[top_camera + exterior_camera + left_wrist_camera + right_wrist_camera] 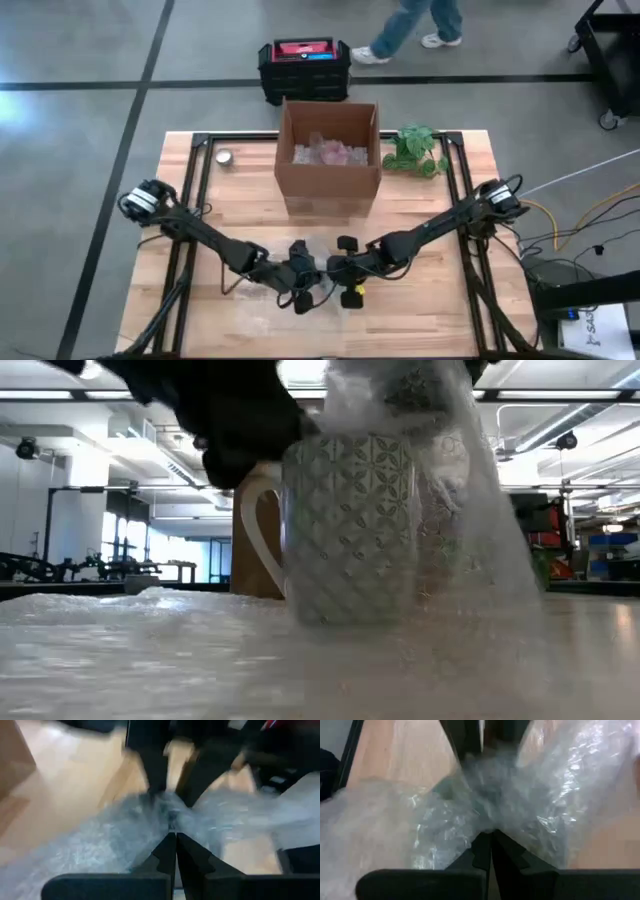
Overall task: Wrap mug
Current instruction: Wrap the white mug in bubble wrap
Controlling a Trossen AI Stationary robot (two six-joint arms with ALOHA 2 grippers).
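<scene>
Mug [350, 530] upright beneath both grippers, each pinching bubble wrap [445, 820] overhead

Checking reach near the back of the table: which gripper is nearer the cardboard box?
Right, narrowly. The right gripper sits just in front of the box, below its right half; the left gripper is slightly farther forward. Both pinch bubble wrap.

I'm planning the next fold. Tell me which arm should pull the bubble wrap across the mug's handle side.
Probably left. In the high view the left gripper sits nearer that side of the mug, shut on bubble wrap; the right gripper pinches the opposite flap.
</scene>
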